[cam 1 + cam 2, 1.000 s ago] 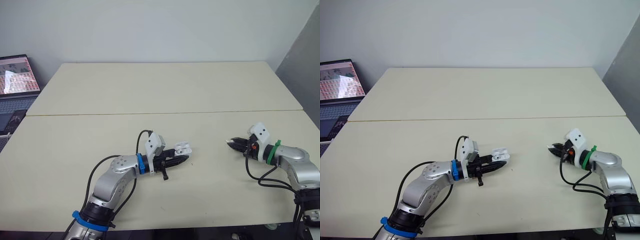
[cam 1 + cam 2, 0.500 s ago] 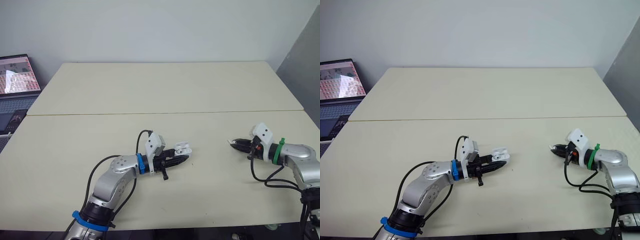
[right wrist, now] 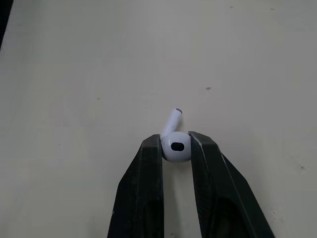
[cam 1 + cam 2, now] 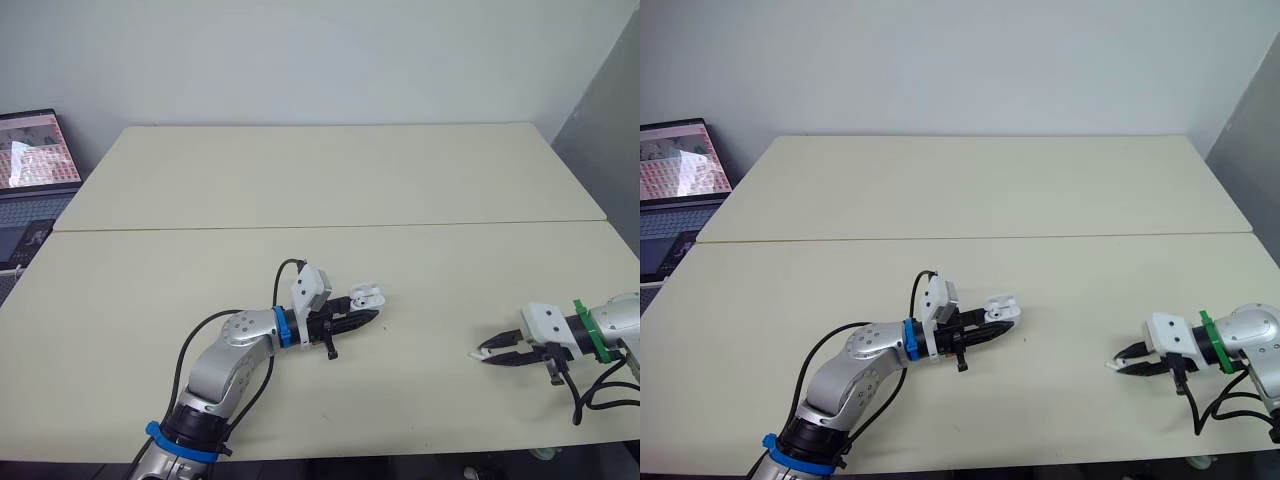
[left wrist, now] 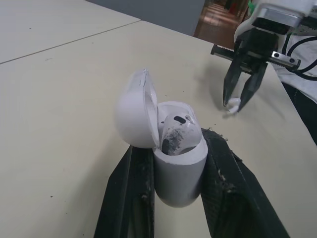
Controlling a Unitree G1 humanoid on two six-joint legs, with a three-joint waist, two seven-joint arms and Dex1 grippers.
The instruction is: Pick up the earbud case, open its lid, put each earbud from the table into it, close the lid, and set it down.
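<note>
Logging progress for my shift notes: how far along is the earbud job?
Done: the left jaws hold the earbud case, lid open, one earbud seated inside. In hand: the right jaws pinch the second earbud. Left: set it down on the table, close the lid, set the case down.

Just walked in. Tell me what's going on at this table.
The robot is taking earbuds out of their case. Its left gripper is shut on the earbud case, near the middle of the table, with the lid flipped open and one earbud seated inside. Its right gripper, off to the right and well apart from the case, is shut on the second earbud. That one has yet to be set down.
</note>
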